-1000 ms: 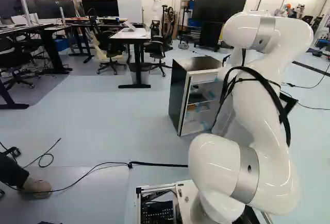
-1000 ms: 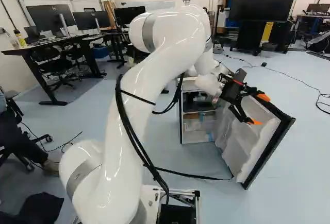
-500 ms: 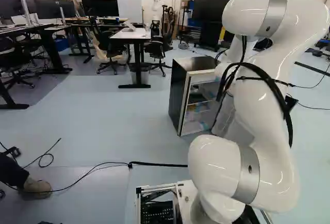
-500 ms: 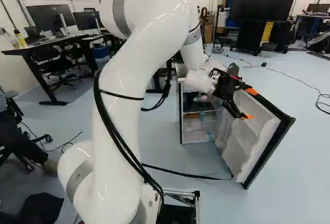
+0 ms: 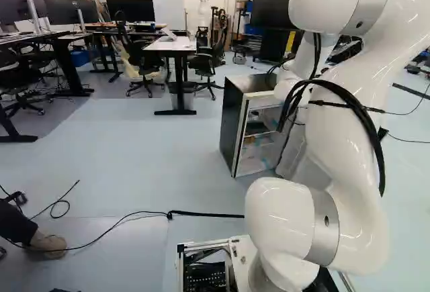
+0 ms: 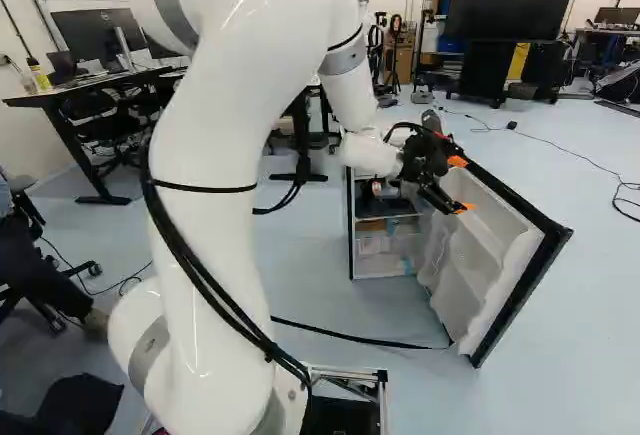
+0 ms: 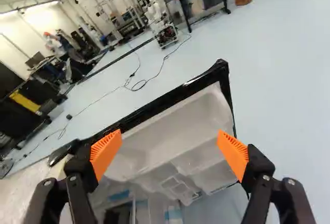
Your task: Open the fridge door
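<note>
By the open fridge door (image 6: pixel 490 270), gripper (image 6: pixel 461 184) released, black cable (image 5: pixel 208 214) across floor (image 5: pixel 134 164), white desk (image 5: pixel 168 45) beyond.

No lettering, label, brand, number or sign is showing legibly.

White arm (image 5: pixel 342 144) rising at the right, before a small fridge (image 5: pixel 232 124), its door apparently open behind.
</note>
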### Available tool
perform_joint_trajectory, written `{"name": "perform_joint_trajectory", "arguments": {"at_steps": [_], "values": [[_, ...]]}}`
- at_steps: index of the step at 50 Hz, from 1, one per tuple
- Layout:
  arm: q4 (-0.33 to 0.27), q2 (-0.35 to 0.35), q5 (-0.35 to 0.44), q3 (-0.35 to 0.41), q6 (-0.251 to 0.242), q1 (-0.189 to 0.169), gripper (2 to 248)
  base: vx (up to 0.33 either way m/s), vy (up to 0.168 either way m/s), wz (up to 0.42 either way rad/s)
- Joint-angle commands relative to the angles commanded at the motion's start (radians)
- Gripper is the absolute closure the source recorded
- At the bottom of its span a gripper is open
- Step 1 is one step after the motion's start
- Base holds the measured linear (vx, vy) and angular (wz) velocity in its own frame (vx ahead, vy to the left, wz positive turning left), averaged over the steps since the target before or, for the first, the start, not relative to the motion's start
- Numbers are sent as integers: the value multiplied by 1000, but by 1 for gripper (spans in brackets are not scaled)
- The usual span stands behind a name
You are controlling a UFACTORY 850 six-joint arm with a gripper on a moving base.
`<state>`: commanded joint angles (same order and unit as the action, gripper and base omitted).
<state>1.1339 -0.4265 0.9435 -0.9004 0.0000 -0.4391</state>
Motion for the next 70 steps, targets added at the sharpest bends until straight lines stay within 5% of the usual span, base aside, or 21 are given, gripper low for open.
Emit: {"name": "perform_joint_trajectory", "arguments": {"at_steps": [48,70], "values": [[-502,95,-63,237,0,75,3,0,0,0],[-538,110,-59,253,0,80,3,0,0,0]]}}
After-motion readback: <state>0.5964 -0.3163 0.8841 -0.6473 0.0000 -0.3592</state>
